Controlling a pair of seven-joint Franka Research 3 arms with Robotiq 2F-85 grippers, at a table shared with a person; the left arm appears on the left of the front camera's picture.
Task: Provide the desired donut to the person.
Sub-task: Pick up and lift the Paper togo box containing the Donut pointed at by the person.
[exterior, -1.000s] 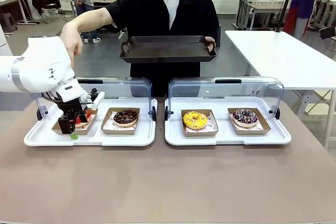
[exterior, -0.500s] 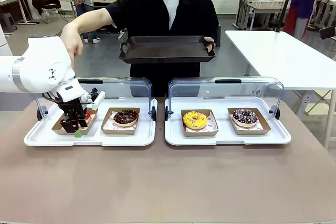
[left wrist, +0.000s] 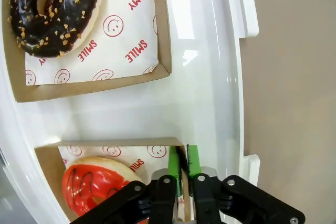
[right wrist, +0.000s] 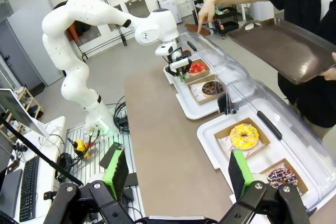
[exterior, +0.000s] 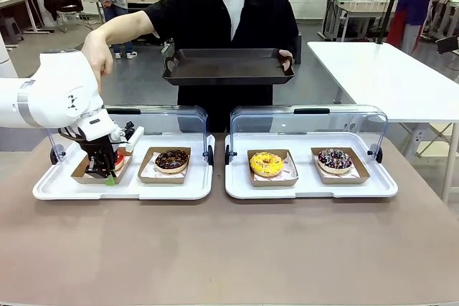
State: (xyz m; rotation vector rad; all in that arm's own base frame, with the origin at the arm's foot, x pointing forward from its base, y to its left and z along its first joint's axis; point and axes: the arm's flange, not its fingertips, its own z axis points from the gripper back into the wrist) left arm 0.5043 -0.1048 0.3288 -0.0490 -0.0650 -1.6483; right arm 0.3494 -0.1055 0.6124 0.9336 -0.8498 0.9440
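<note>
Gripping | left jaws pinched narrow on the 6 o'clock wall of the brown cardboard boat (left wrist: 121, 142) holding the red-glazed donut (left wrist: 92, 190), on the white plastic tray (exterior: 122, 190) | do: lift level, pinch firm | room: clear hinged lid (exterior: 165, 116) at 12 o'clock, chocolate donut (exterior: 171, 159) at 3; rise first, then head for the dark rectangular tray (exterior: 228, 67) held by the person (exterior: 215, 19) | right jaws wide, idle

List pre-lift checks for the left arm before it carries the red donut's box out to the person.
1. Left gripper pinch on red donut's box wall: ok, pads closed on it.
2. Clear cover raised: ok.
3. Person's dark tray held out: ok.
4. Person's pointing hand clear of lift path: ok, it hangs behind the left arm.
5. Right gripper open, far off: ok.
6. Pinch keeps loaded box level: cannot tell.
</note>
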